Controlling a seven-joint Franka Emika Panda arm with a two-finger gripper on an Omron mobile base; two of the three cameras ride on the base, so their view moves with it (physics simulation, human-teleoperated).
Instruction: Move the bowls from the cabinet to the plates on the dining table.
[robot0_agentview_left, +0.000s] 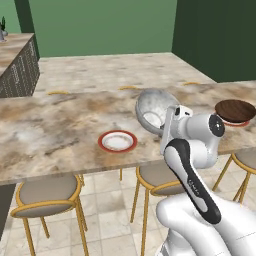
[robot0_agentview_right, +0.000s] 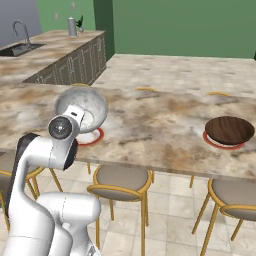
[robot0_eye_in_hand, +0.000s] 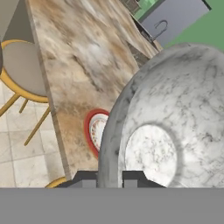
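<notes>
**Marbled bowl in gripper above table; wooden bowl already on a plate**

The gripper (robot0_eye_in_hand: 109, 178) is clamped on the rim of the pale marbled bowl (robot0_agentview_left: 156, 111), one finger tip on each side of the rim in the hand view. Bowl is tipped on edge, its hollow facing the hand camera, round flat bottom visible inside. In the left base view the bowl sits at the end of the white arm, lifted over the dining table (robot0_agentview_left: 50, 130), not resting on it. Right base view: same bowl (robot0_agentview_right: 82, 107) seen from its open side, tilted, hanging over the near part of the table.

An empty red-rimmed plate (robot0_agentview_left: 117, 141) lies on the table near its front edge, left of the held bowl in the left base view. In the right base view this plate (robot0_agentview_right: 92, 137) is partly hidden behind the bowl and arm; only a red arc shows. In the hand view the plate (robot0_eye_in_hand: 94, 131) peeks out beside the bowl's rim, below it.

The dark wooden bowl (robot0_agentview_right: 230, 130) rests on the second plate (robot0_agentview_right: 222, 145), farther to the robot's right on the same table, well apart from the held bowl. Red rim shows under it.

Yellow-legged stools (robot0_agentview_right: 120, 180) stand tucked along the near side of the table. Counter with a sink (robot0_agentview_right: 17, 47) at far left of the right base view.
</notes>
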